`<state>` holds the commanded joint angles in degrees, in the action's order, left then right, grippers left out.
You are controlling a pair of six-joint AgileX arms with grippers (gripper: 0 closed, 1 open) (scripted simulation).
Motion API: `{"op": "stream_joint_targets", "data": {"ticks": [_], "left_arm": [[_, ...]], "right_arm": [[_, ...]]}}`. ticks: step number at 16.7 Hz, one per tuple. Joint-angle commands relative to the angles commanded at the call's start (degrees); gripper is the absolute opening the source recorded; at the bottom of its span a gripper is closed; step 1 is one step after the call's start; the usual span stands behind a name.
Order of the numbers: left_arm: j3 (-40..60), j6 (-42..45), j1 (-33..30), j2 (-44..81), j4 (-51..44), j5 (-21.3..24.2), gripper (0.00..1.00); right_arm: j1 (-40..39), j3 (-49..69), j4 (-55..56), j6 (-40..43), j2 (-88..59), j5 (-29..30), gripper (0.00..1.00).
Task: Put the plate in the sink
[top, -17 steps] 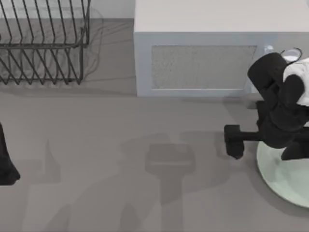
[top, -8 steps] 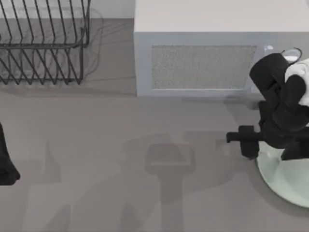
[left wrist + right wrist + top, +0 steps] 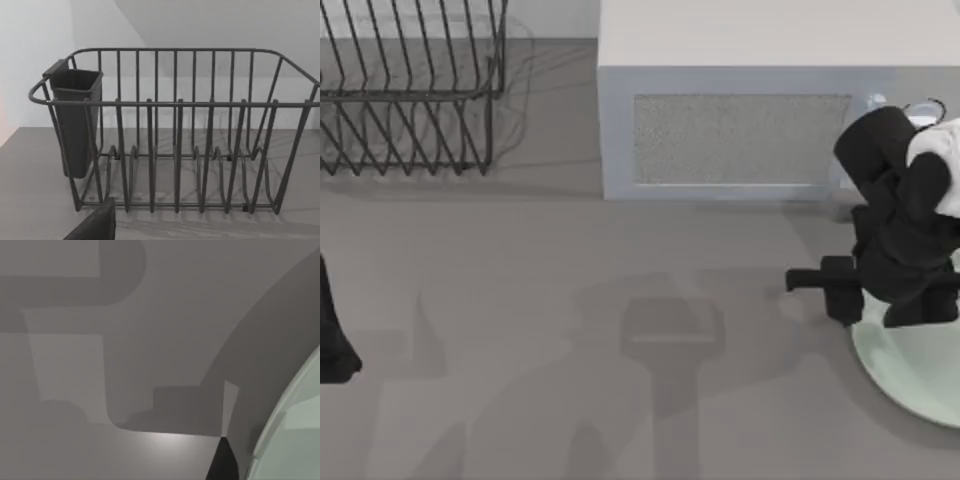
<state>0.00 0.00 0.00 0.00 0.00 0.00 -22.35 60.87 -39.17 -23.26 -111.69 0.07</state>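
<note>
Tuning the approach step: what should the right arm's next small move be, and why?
Probably close the right end effector on the left rim of the plate. From above it sits right at the plate's left edge at the table's right side; the right wrist view shows the rim just beside a fingertip, not yet gripped. The left arm is parked at the left edge.
</note>
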Motion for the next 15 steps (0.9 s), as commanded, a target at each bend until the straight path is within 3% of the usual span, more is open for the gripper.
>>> {"op": "stream_joint_targets", "data": {"ticks": [8,15], "left_arm": [[0.0,0.0,0.0,0.0,0.0,0.0,1.0],[0.0,0.0,0.0,0.0,0.0,0.0,1.0]], "right_arm": [[-0.9,3.4,-1.9,-0.6,4.3,0.6,0.0],[-7.9,26.8,-26.4,-4.2,4.3,1.1,0.0]]}}
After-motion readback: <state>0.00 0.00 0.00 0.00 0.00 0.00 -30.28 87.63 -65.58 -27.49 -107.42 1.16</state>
